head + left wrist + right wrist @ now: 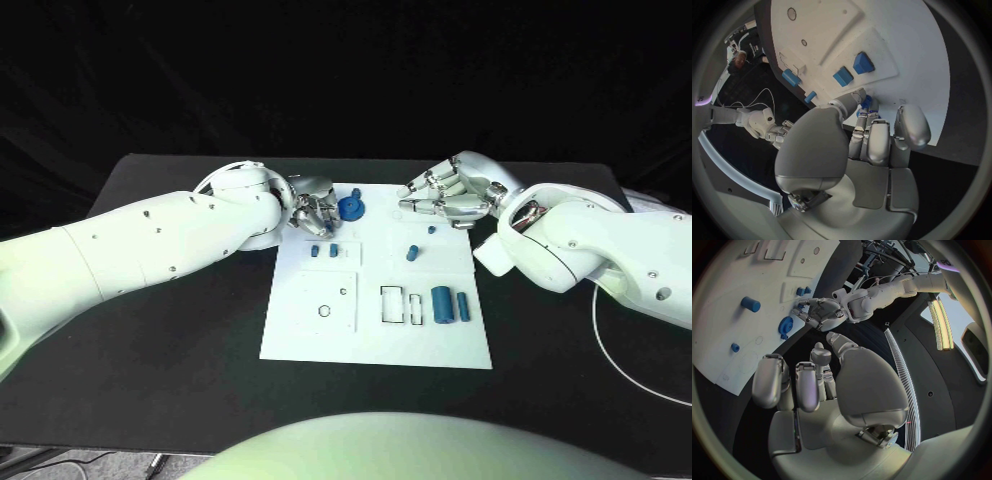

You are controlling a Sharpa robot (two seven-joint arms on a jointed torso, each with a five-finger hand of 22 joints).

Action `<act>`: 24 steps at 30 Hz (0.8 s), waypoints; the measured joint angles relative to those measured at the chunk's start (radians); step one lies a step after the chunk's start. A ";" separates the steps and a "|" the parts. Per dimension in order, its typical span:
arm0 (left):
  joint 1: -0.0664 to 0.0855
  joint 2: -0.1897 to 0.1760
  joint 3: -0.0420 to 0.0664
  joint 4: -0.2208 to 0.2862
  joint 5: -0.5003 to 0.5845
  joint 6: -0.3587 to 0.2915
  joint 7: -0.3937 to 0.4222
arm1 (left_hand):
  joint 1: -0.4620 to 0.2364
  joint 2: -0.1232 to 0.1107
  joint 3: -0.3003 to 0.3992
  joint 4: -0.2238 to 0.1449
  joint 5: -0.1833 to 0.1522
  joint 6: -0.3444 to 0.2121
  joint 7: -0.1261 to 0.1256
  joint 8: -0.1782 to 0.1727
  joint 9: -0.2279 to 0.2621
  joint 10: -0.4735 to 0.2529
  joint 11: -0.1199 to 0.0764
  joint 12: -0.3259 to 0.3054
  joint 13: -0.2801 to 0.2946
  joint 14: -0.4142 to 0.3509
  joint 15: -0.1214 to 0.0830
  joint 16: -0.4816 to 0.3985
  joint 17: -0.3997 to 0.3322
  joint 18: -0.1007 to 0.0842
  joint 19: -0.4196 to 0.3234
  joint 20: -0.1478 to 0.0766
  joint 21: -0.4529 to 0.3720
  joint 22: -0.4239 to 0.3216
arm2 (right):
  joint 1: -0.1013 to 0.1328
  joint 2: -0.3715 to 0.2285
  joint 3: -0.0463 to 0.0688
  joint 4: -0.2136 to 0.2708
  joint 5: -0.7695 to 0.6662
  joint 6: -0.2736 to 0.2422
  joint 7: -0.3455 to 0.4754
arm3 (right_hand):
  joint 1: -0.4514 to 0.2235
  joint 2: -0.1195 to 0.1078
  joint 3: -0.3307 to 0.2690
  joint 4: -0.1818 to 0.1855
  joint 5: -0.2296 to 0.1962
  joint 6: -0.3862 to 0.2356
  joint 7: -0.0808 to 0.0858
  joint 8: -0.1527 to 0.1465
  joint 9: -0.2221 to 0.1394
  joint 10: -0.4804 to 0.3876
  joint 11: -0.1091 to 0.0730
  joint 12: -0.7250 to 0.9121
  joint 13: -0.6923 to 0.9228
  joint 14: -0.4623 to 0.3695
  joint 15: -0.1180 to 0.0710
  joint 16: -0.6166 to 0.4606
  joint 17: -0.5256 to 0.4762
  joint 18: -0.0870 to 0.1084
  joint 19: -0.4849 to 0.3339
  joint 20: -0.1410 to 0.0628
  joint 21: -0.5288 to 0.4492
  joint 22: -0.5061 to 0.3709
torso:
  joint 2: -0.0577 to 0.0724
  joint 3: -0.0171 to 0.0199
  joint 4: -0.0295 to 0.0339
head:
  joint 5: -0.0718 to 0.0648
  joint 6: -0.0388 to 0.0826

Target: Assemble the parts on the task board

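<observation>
Head view: white task board (378,340) at frame centre on the black table (173,350), reaching from the two hands down toward the lower middle. Left hand (312,211) at the board's upper left corner, fingers curled close beside a round blue gear-like part (351,209); contact with that part cannot be told. In the left wrist view the same hand (873,135) has its fingers drawn in, with a small blue piece (867,103) showing between the fingertips (whether it is pinched or merely behind them cannot be told). Right hand (450,197) at the board's upper right corner, fingers curled inward; the right wrist view shows that hand (811,385) bent in with nothing visible in it. Parts on the board: two small blue blocks (323,250) below the gear-like part, a short blue peg (430,230) and a stubby blue cylinder (413,252) right of centre, and lower right a large blue cylinder (443,306) with a slim blue pin (463,306) to its right. Black outlined recesses (329,300) lie at the board's middle left.
</observation>
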 measured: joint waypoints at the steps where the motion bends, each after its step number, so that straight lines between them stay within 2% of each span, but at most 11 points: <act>1: 0.000 -0.001 0.000 0.000 0.001 -0.001 0.000 | -0.002 -0.002 -0.003 -0.003 0.000 -0.022 -0.003 0.000 -0.001 -0.012 0.001 0.001 0.000 0.000 0.000 0.000 -0.002 0.000 0.000 0.000 -0.010 0.000 | 0.000 0.000 0.000 0.000 0.000 0.000 0.000 | 0.000 0.000 0.000 0.000 0.000 0.000 0.000 0.000 0.000 0.000 0.000 0.000 -0.001 0.000 0.000 0.000 0.000 0.000 0.000 0.000 0.000 0.000 | 0.000 0.0000 0.0001 | 0.000 0.000; 4: 0.000 -0.003 0.001 0.000 0.003 -0.004 0.002 | -0.006 -0.006 -0.023 -0.007 0.000 -0.078 -0.015 0.000 -0.001 -0.049 0.004 0.002 -0.008 0.000 0.000 0.000 -0.010 0.000 0.003 0.004 -0.036 0.000 | 0.000 0.000 0.000 -0.002 0.000 0.000 0.000 | 0.000 0.000 0.000 0.000 0.000 0.000 0.000 0.000 0.000 0.000 0.000 0.000 -0.001 0.000 0.000 0.000 0.000 0.000 0.000 0.000 0.000 0.000 | 0.000 0.0000 0.0003 | 0.000 0.000; 8: 0.000 -0.009 0.001 0.001 0.008 -0.013 0.003 | -0.006 -0.006 -0.065 -0.008 0.000 -0.116 -0.030 0.000 -0.001 -0.096 0.011 0.002 -0.008 0.000 0.007 0.000 -0.019 0.000 0.000 0.007 -0.062 0.000 | 0.000 0.001 0.000 -0.004 0.000 0.000 0.000 | 0.000 0.000 0.000 0.000 0.000 0.000 0.000 0.000 0.000 0.000 0.000 0.000 -0.001 0.000 0.000 0.000 0.000 0.000 0.000 0.000 0.000 0.000 | 0.000 -0.0001 0.0006 | 0.001 0.000; 10: -0.001 -0.014 0.000 0.004 0.010 -0.019 0.004 | -0.006 -0.006 -0.080 -0.007 0.000 -0.117 -0.032 0.000 -0.001 -0.101 0.016 0.002 -0.008 0.000 0.007 0.000 -0.023 0.000 0.002 0.009 -0.063 0.000 | 0.000 0.000 0.000 -0.005 0.000 0.001 0.000 | 0.000 0.000 0.000 0.000 0.000 0.000 0.000 0.000 0.000 0.000 0.000 0.000 -0.001 0.000 0.000 0.000 0.000 0.000 0.000 0.000 0.000 0.000 | 0.000 -0.0001 0.0005 | 0.001 0.000; 17: -0.003 -0.047 -0.001 0.019 0.018 -0.037 0.004 | -0.006 -0.006 -0.105 -0.008 0.000 -0.117 -0.032 0.000 0.001 -0.110 0.015 0.007 -0.006 0.000 0.007 0.000 -0.031 0.000 0.003 0.011 -0.069 0.000 | 0.000 -0.001 0.000 -0.022 0.000 0.002 -0.002 | 0.000 0.000 0.002 -0.002 0.000 0.000 0.000 0.000 0.000 -0.011 0.003 -0.018 -0.013 0.000 0.000 0.000 0.000 0.000 0.000 0.000 -0.005 -0.005 | -0.001 -0.0001 0.0007 | 0.001 0.000; 18: -0.004 -0.052 -0.001 0.021 0.020 -0.039 0.004 | -0.006 -0.006 -0.108 -0.008 0.000 -0.117 -0.032 0.000 0.001 -0.111 0.015 0.010 -0.005 0.000 0.007 0.000 -0.031 0.000 0.003 0.011 -0.069 0.000 | 0.000 -0.002 0.000 -0.027 -0.001 0.003 -0.002 | 0.000 0.000 0.003 -0.003 0.000 0.000 0.000 0.000 0.000 -0.021 0.004 -0.035 -0.024 0.000 0.000 0.000 0.000 0.000 0.000 0.000 -0.007 -0.008 | -0.001 -0.0001 0.0009 | 0.000 0.000; 20: -0.004 -0.064 -0.001 0.029 0.024 -0.042 0.004 | 0.001 0.001 -0.109 -0.009 0.000 -0.117 -0.032 0.000 0.002 -0.112 0.016 0.012 -0.005 0.000 0.007 0.000 -0.032 0.000 0.003 0.011 -0.069 0.000 | 0.000 -0.004 0.000 -0.037 -0.004 0.004 -0.004 | 0.010 0.010 0.012 -0.012 0.000 -0.006 -0.005 -0.004 0.000 -0.092 0.005 -0.182 -0.126 -0.002 0.002 -0.007 0.000 0.015 -0.010 0.002 -0.021 -0.023 | -0.001 -0.0001 0.0009 | 0.000 0.000; 24: -0.004 -0.092 0.003 0.042 0.039 -0.053 0.005 | 0.016 0.016 -0.117 -0.009 0.000 -0.099 -0.014 0.009 0.005 -0.090 0.007 0.031 0.000 0.000 0.007 0.000 -0.035 0.000 0.003 0.011 -0.069 0.000 | 0.000 -0.009 0.000 -0.064 -0.032 0.007 -0.013 | 0.036 0.012 0.045 -0.030 -0.020 -0.009 -0.004 -0.004 0.002 -0.164 0.012 -0.375 -0.280 0.000 0.007 -0.060 0.000 0.015 -0.036 0.004 -0.064 -0.081 | -0.002 -0.0001 0.0009 | 0.001 0.000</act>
